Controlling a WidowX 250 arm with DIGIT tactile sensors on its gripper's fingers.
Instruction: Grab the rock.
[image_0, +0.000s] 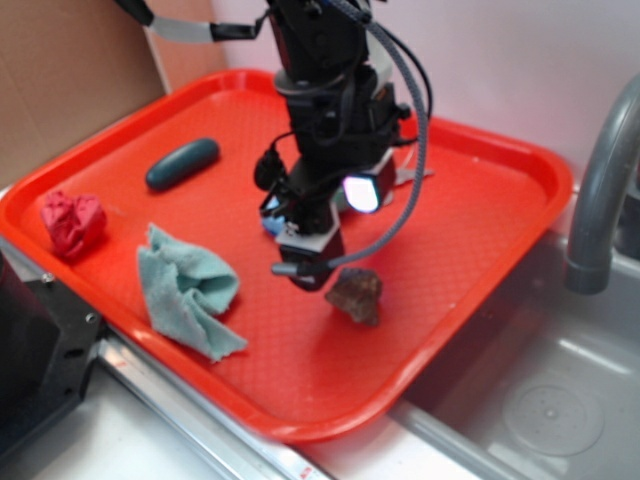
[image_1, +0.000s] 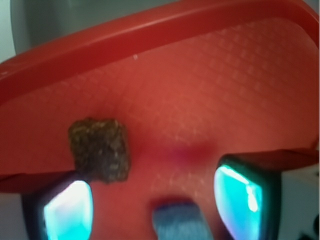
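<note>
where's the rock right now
In the exterior view the rock lies on the red tray toward its front edge, just right of the gripper, with the teal cloth further left.

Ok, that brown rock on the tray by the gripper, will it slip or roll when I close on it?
The rock looks rough and lumpy, so it probably grips well and won't roll far. It seems rigid and likely heavy for its size. It sits off toward one finger of the open gripper, so a close may nudge it across the tray.

Black arm (image_0: 325, 110), grey looping cable (image_0: 415, 120), glowing white light (image_0: 360, 193).
</note>
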